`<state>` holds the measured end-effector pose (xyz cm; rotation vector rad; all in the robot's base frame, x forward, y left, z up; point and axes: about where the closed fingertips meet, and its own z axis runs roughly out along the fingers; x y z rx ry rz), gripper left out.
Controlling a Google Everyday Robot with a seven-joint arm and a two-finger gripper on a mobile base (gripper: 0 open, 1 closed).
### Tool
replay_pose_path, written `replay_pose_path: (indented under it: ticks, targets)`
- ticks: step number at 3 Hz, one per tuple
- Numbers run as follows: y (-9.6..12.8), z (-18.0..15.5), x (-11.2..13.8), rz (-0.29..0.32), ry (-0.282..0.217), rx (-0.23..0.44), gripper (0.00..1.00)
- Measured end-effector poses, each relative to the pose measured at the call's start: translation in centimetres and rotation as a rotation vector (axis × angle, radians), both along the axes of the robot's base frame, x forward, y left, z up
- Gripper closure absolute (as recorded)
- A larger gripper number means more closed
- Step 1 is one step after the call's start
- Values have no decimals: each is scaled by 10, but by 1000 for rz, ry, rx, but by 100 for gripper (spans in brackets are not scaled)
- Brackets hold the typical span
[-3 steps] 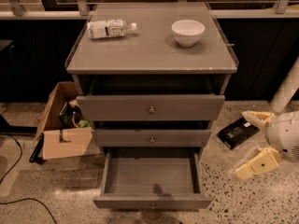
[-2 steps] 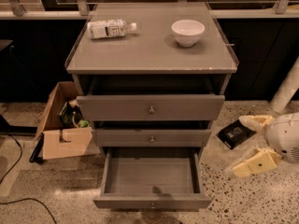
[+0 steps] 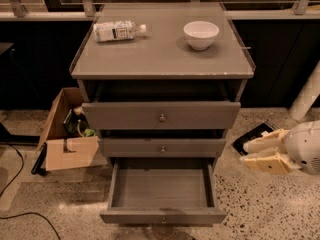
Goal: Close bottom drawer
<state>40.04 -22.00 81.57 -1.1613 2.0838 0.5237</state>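
Observation:
The bottom drawer (image 3: 162, 215) of the grey cabinet (image 3: 160, 66) is pulled far out. It is a shallow grey box with a slim front and a small knob, and its inside is empty. The middle drawer (image 3: 162, 147) and the taller top drawer (image 3: 161, 115) stick out a little. My gripper (image 3: 244, 153) is low at the right of the cabinet, level with the middle drawer and apart from it. Its two cream fingers (image 3: 267, 164) point left with a narrow gap between them and hold nothing.
A plastic bottle (image 3: 117, 30) lies on the cabinet top beside a white bowl (image 3: 201, 34). An open cardboard box (image 3: 67, 139) with items stands on the floor at the left. A black flat object (image 3: 252, 136) lies behind the gripper. A cable (image 3: 20, 216) runs over the floor at front left.
The gripper has shifted left toward the cabinet, and its two fingers have come closer together. The drawers have not moved.

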Motion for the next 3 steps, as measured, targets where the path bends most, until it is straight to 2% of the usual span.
replay_pose_path:
  ticks: [1, 2, 3]
  targets:
    - [-1, -20, 2, -27, -4, 23, 82]
    - [-2, -62, 5, -61, -13, 71, 100]
    - [-3, -93, 7, -80, -9, 92, 100]
